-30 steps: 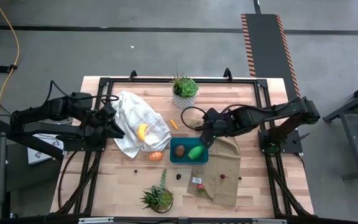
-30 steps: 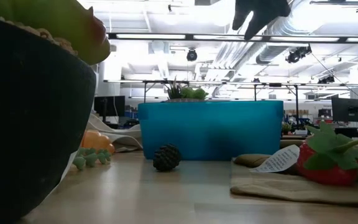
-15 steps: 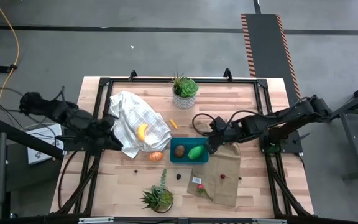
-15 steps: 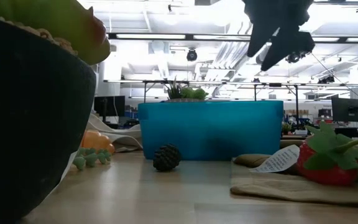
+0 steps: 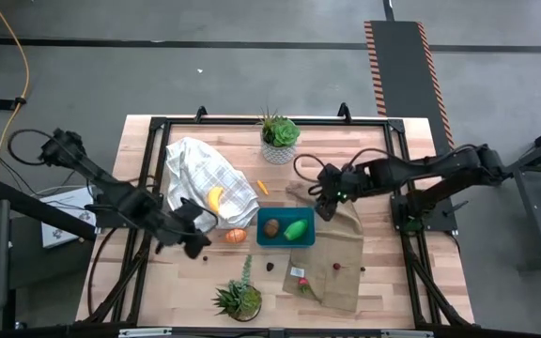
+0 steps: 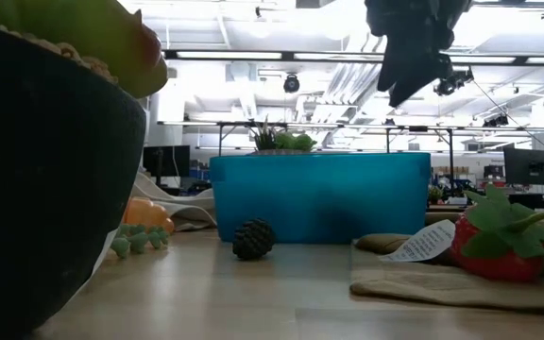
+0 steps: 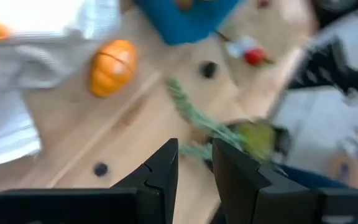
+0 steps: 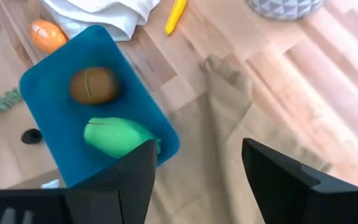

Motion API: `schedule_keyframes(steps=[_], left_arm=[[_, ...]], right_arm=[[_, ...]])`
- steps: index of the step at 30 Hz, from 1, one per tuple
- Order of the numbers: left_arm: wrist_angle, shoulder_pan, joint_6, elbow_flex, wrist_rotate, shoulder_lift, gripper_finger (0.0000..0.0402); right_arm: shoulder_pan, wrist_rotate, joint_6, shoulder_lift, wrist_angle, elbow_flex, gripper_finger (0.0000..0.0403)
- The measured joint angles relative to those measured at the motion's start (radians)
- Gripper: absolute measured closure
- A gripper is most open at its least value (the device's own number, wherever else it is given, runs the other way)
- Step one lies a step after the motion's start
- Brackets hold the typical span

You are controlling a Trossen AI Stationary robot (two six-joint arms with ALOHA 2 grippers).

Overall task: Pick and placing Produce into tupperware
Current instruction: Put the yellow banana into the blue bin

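Note:
The teal tupperware (image 5: 285,240) stands mid-table, with a brown round piece (image 5: 271,226) and a bright green piece (image 5: 296,229) lying inside it; both also show in the right wrist view (image 8: 93,85) (image 8: 118,135). A yellow banana (image 5: 215,199) lies on the white checked cloth. An orange piece (image 5: 237,236) lies on the wood left of the tupperware. My left gripper (image 5: 198,246) hovers left of that orange piece (image 7: 112,65), its fingers a narrow gap apart and empty. My right gripper (image 5: 325,208) is open and empty over the tan cloth at the tupperware's right.
A white checked cloth (image 5: 205,178) lies at the left and a tan cloth (image 5: 341,258) at the right. Potted plants stand at the far edge (image 5: 279,136) and the near edge (image 5: 239,299). A small orange piece (image 5: 263,187), a toy strawberry (image 6: 499,250) and dark berries (image 6: 253,239) lie about.
My left gripper has swung from the white cloth's left edge toward the table's near edge and to the right, ending close to the orange piece. My right gripper has come down a little beside the tupperware. The produce has stayed still.

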Motion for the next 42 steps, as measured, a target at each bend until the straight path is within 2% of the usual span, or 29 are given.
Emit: schedule_keyframes(steps=[4,9,13,22,34,42], left_arm=[[-0.09,0.082,-0.097,0.0,-0.006,0.062,0.0314],[-0.25,0.227,-0.129,0.0,0.001,0.089,0.0314],[-0.261,0.334,-0.072,0.001,0.0,0.09,0.0314],[-0.194,0.502,0.118,0.001,0.024,0.09,0.031],[-0.207,0.63,0.182,0.001,0.086,0.132,0.02],[-0.207,0.635,0.202,0.001,0.122,0.244,0.0172]], right_arm=[[-0.044,-0.027,-0.086,-0.026,0.001,0.0,0.0176],[-0.081,-0.069,-0.178,-0.047,0.006,0.0,0.0176],[-0.095,-0.118,-0.235,-0.048,0.009,0.0,0.0176],[-0.097,-0.123,-0.306,-0.048,0.008,0.0,0.0176],[-0.097,-0.123,-0.313,-0.048,0.007,0.0,0.0176],[-0.097,-0.123,-0.313,-0.048,0.006,0.0,0.0176]])
